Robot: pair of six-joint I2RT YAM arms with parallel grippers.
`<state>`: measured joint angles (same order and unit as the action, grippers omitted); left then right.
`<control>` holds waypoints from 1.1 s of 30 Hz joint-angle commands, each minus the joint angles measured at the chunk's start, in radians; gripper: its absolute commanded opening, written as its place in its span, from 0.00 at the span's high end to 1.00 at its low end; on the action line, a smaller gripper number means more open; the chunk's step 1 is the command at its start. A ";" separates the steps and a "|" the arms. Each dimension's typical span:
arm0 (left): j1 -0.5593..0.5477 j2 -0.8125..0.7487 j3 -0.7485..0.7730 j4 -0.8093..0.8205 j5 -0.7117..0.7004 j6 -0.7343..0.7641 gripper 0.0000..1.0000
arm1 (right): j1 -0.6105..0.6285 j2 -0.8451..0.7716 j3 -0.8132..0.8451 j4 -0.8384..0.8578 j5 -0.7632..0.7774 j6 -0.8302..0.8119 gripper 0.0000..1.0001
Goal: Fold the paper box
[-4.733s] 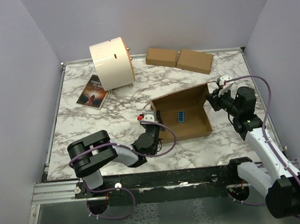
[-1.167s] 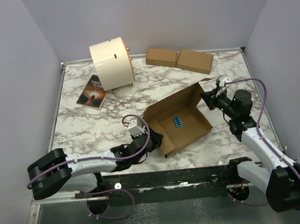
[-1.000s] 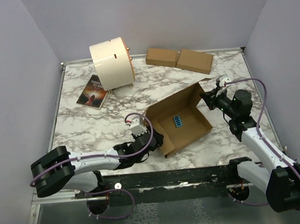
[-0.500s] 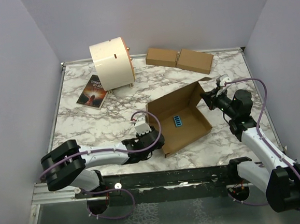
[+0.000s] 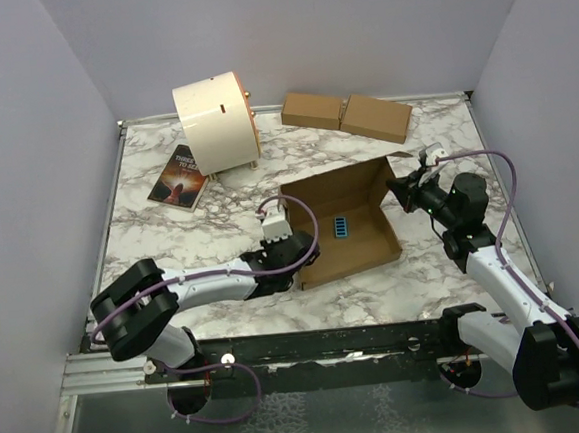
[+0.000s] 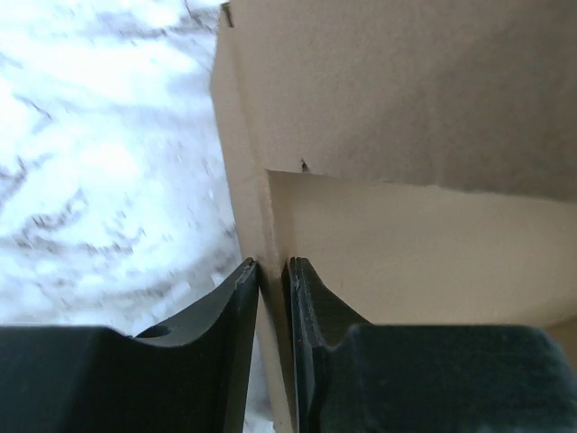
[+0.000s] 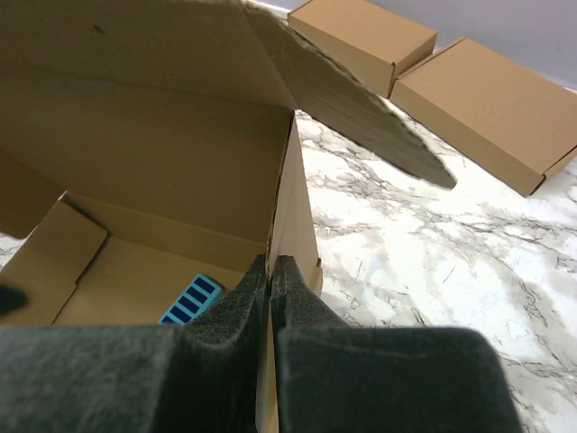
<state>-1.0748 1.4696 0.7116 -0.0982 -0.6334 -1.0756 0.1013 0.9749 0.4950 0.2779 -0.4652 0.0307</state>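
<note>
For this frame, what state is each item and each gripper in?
paper box: open, not yet folded shut; side walls up, lid flap raised at the back.
left gripper: closing on the paper box's left wall.
right gripper: shut on the paper box's right wall.
two small boxes: closed, lying flat.
drum: lying on its side.
book: closed, cover up.

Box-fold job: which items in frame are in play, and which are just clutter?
In play: paper box; left hand closing on its left side; right hand pinching its right side.
Lying about: cream drum; book; two small closed boxes.
</note>
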 commanded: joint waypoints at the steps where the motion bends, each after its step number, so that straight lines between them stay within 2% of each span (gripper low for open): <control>1: 0.077 0.043 0.063 0.076 0.064 0.240 0.91 | 0.008 0.013 -0.011 -0.134 -0.070 0.031 0.99; 5: 0.133 0.087 0.124 0.101 0.140 0.401 0.99 | 0.008 0.013 -0.009 -0.132 -0.060 0.031 0.93; 13: 0.221 0.159 0.193 0.176 0.221 0.602 1.00 | 0.008 0.010 0.027 -0.191 -0.047 0.016 0.68; 22: 0.289 0.199 0.197 0.311 0.325 0.774 1.00 | 0.006 0.002 0.157 -0.428 -0.029 -0.087 0.44; 25: 0.298 0.219 0.217 0.307 0.341 0.826 1.00 | 0.006 -0.007 0.155 -0.443 -0.049 -0.101 0.43; 29: 0.304 0.234 0.226 0.308 0.354 0.855 1.00 | 0.005 0.028 0.164 -0.460 -0.024 -0.102 0.46; 33: 0.315 0.257 0.221 0.313 0.353 0.853 1.00 | 0.005 0.044 0.207 -0.551 -0.080 -0.216 0.50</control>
<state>-0.7708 1.7042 0.9092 0.1696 -0.3271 -0.2676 0.0990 1.0035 0.6437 -0.1574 -0.4774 -0.0654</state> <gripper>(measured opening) 0.029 0.525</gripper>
